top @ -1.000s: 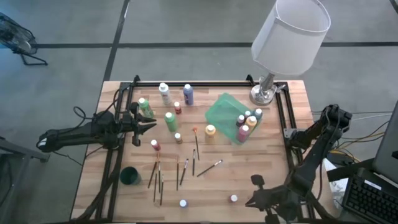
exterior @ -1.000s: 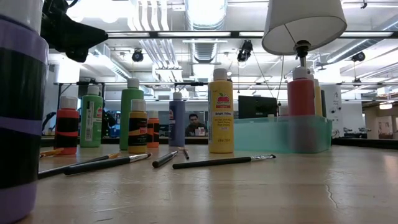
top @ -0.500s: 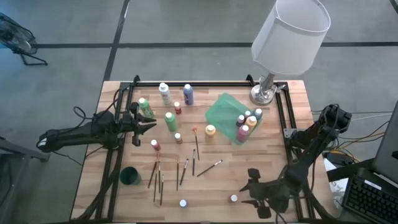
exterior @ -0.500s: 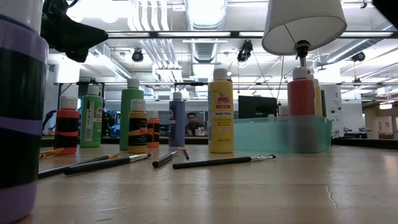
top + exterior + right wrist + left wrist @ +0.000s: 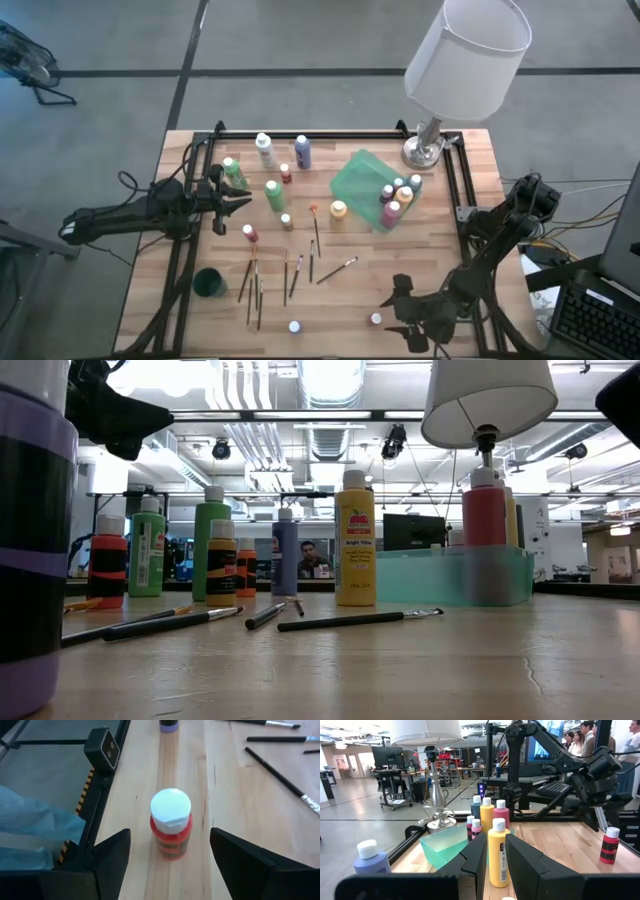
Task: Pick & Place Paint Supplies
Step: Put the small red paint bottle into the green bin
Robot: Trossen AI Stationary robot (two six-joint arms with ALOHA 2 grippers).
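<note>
A small red paint bottle point(image 5: 171, 827) with a white cap stands upright on the table near its front edge point(image 5: 376, 319). My right gripper point(image 5: 170, 834) is open, slanting down, one finger on each side of this bottle without touching it point(image 5: 393, 305). My left gripper point(image 5: 243, 201) hovers level over the table's left part, its fingers point(image 5: 496, 842) a narrow gap apart with nothing between them. More bottles point(image 5: 274, 193) stand left of the green tray point(image 5: 358, 178). Several brushes point(image 5: 250, 285) lie flat near the middle front.
Several bottles point(image 5: 398, 195) stand in the tray's right end. A lamp point(image 5: 440, 100) stands at the far right corner. A dark green cup point(image 5: 209, 283) sits front left, and a purple bottle point(image 5: 294, 326) at the front edge. A black frame rail point(image 5: 102, 750) runs along the table's edge.
My right gripper has come down and toward the table's left, up to the small red bottle, and its fingers have opened wide. The bottle has stayed where it was.
</note>
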